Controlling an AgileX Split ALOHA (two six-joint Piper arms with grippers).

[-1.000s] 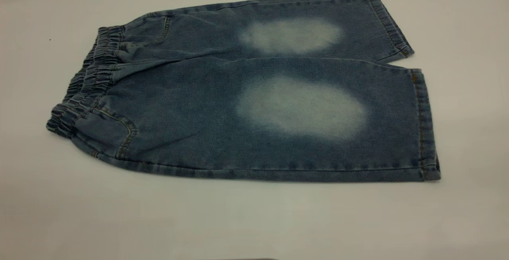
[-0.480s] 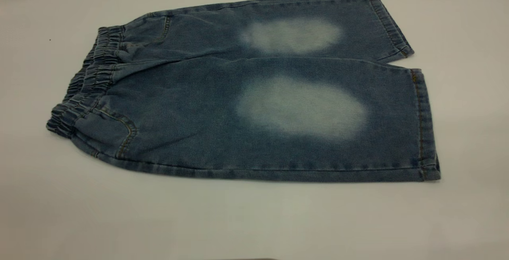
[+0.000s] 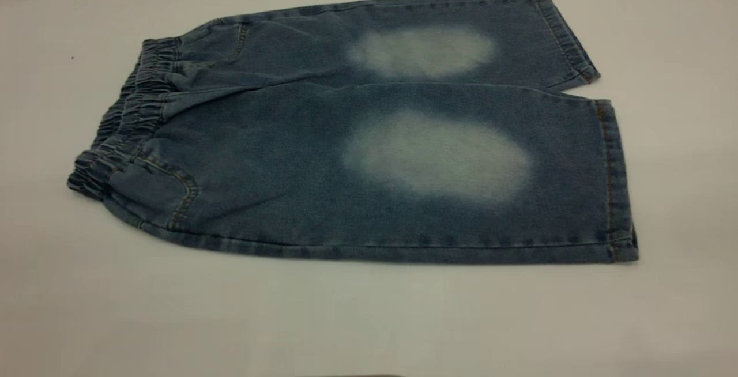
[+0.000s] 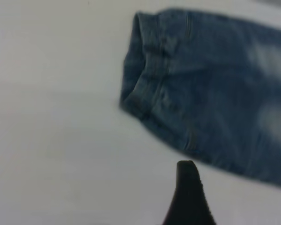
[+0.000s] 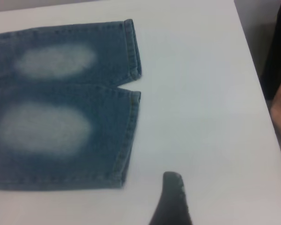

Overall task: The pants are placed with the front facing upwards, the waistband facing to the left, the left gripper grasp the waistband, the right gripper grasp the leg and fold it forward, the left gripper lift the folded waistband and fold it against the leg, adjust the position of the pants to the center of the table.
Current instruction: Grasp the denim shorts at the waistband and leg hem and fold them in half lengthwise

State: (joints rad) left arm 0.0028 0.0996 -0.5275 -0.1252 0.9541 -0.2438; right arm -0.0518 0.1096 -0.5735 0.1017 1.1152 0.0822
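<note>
The small blue denim pants (image 3: 357, 135) lie flat on the white surface (image 3: 369, 319), soft and limp, best pinched at the gathered elastic waistband (image 3: 121, 129) and stitched leg hem (image 3: 614, 181); both tools are open.

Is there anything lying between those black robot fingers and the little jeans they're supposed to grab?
Nothing visible. Only bare white table lies between the left gripper's fingertip and the waistband, and between the right gripper's fingertip and the leg hem.
</note>
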